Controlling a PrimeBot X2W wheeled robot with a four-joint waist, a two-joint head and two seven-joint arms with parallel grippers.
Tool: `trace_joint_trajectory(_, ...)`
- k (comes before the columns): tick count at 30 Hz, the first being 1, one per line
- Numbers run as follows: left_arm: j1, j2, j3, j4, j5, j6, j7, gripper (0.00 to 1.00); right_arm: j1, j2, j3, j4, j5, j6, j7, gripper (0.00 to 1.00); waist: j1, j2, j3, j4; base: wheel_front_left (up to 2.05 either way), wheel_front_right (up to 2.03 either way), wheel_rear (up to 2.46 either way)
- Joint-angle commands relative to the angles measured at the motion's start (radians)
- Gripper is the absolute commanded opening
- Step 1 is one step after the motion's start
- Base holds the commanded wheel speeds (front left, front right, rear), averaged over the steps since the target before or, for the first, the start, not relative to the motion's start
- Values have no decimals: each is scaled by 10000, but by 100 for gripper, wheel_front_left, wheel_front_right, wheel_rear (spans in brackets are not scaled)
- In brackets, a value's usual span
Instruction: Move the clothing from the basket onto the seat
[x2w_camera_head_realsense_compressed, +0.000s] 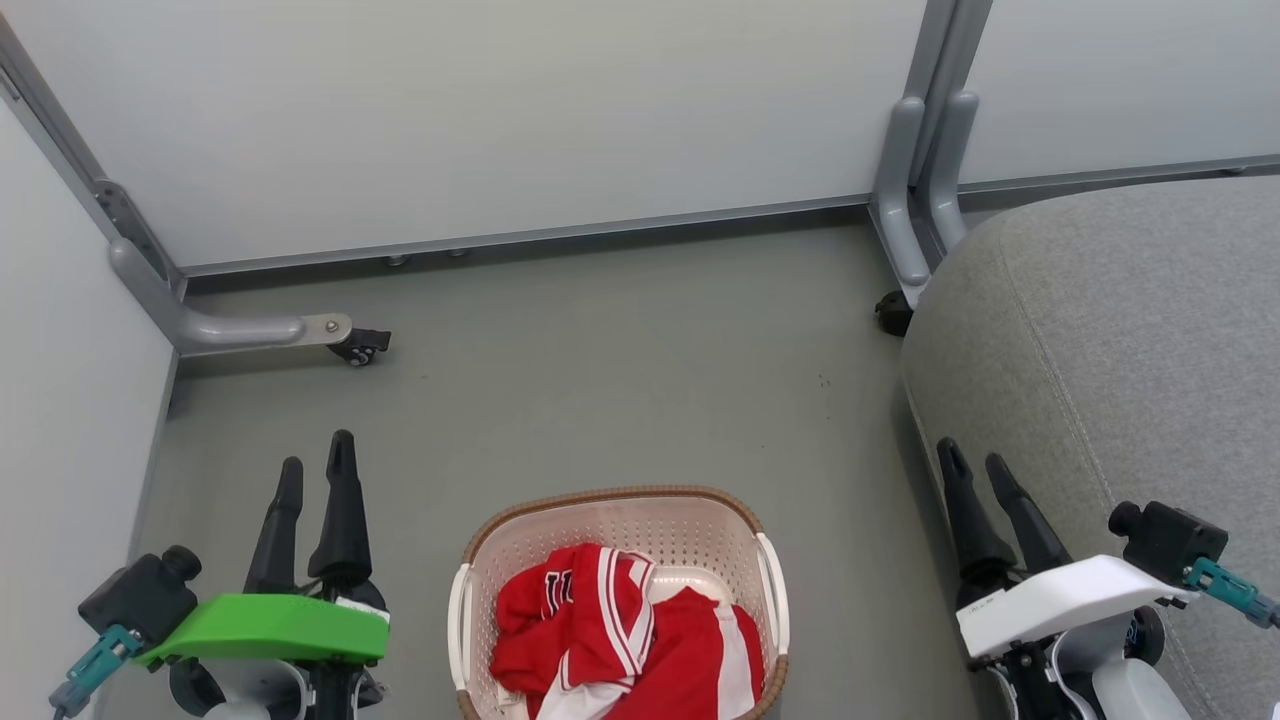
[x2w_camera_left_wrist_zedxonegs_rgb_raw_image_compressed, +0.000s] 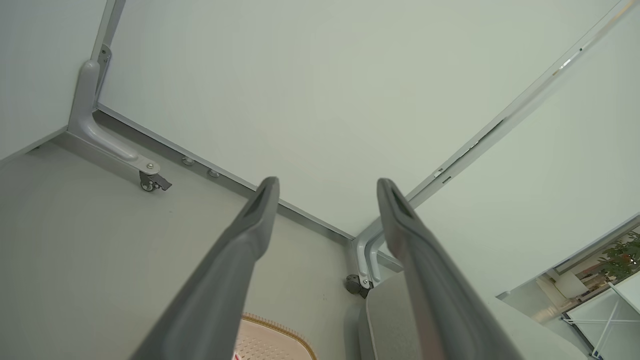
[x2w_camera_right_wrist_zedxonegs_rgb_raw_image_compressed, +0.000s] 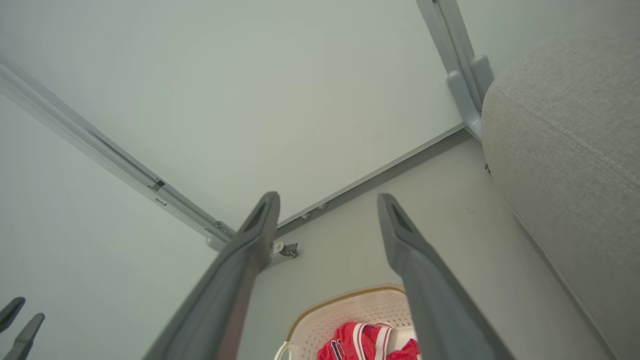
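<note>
The cream basket (x2w_camera_head_realsense_compressed: 690, 525) with a brown rim stands on the grey floor at the bottom middle of the head view. Crumpled red clothing (x2w_camera_head_realsense_compressed: 620, 630) with white stripes fills its near half. The grey seat (x2w_camera_head_realsense_compressed: 1120, 340) rises at the right. My left gripper (x2w_camera_head_realsense_compressed: 315, 475) hangs open at the lower left, left of the basket and apart from it. My right gripper (x2w_camera_head_realsense_compressed: 975, 460) hangs open at the lower right, over the seat's left edge. In the right wrist view the basket (x2w_camera_right_wrist_zedxonegs_rgb_raw_image_compressed: 350, 307) and clothing (x2w_camera_right_wrist_zedxonegs_rgb_raw_image_compressed: 367, 342) lie below my open fingers (x2w_camera_right_wrist_zedxonegs_rgb_raw_image_compressed: 262, 225). The left wrist view has the basket rim (x2w_camera_left_wrist_zedxonegs_rgb_raw_image_compressed: 285, 330) and seat (x2w_camera_left_wrist_zedxonegs_rgb_raw_image_compressed: 390, 320).
Pale partition walls close the space at the back and left. Their grey feet with castors stand on the floor at the left (x2w_camera_head_realsense_compressed: 355, 345) and beside the seat (x2w_camera_head_realsense_compressed: 895, 310). Bare grey floor (x2w_camera_head_realsense_compressed: 620, 380) lies between basket and wall.
</note>
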Motion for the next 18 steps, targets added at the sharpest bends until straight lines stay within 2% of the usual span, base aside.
trace_joint_trajectory(1, 10, 74, -31, -144, 378, -23, -99, 100, 19, -68, 24, -144, -333, 3, -109, 100, 0, 0, 7, -2, 0, 0, 0)
trace_joint_trajectory(18, 185, 83, -417, -222, 2134, -35, -543, 100, 110, -79, 210, -183, -1988, 3, -551, 100, 0, 0, -33, -31, 0, 0, 0)
